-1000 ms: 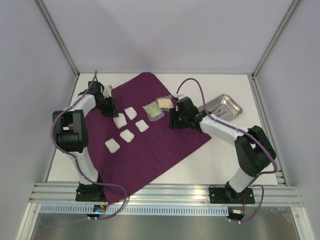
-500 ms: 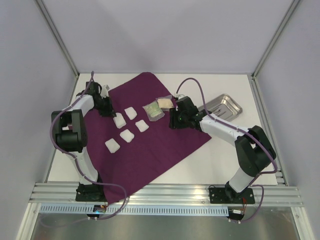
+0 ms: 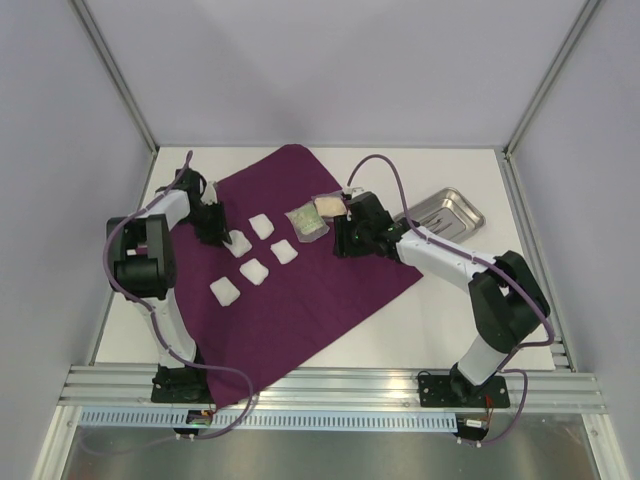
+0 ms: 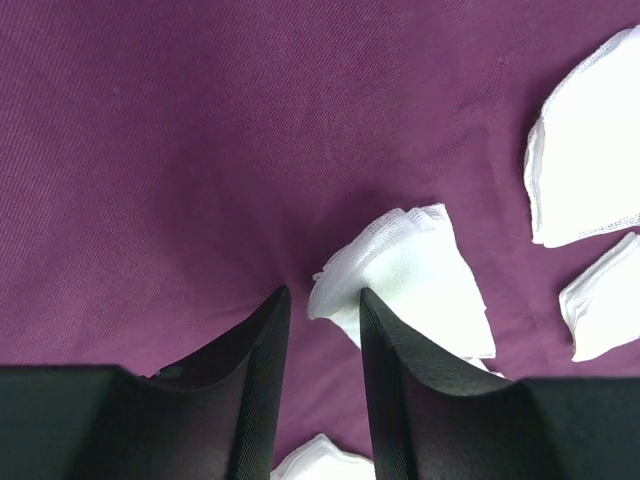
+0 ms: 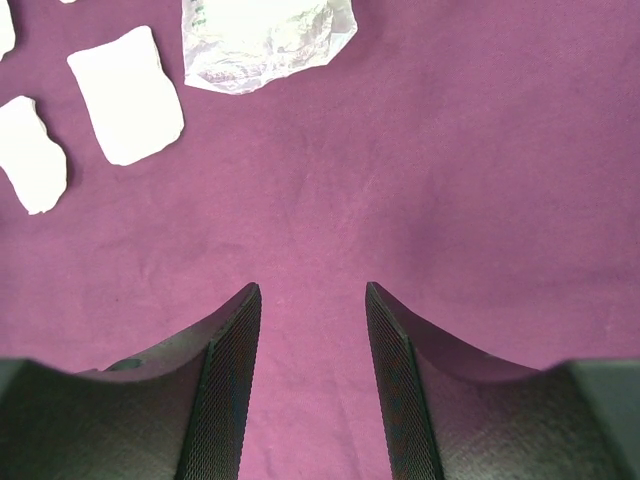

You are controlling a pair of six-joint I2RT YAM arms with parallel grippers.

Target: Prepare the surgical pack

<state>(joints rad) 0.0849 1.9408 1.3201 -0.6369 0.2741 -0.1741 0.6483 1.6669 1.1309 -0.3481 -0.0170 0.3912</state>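
The purple cloth (image 3: 320, 300) lies spread flat on the desk (image 3: 470, 320). On it rest five white gauze squares (image 3: 253, 270), with two clear packets (image 3: 307, 220) just beyond them. The steel tray (image 3: 447, 212) stands on the bare desk to the right of the cloth. The left pincer (image 4: 322, 300) is low over the cloth with its jaws apart and clamped on nothing, and the folded corner of one gauze square (image 4: 410, 280) lies just in front of its tips. The right pincer (image 5: 311, 290) hangs over bare cloth, its jaws also apart and empty. I judge the gauze to be very light, soft and layered, so it is best taken at a raised corner, pinching all layers together. A grasp in the flat middle would probably catch the cloth under it. The cloth itself looks limp, and if pulled it would likely wrinkle and drag the small things with it.
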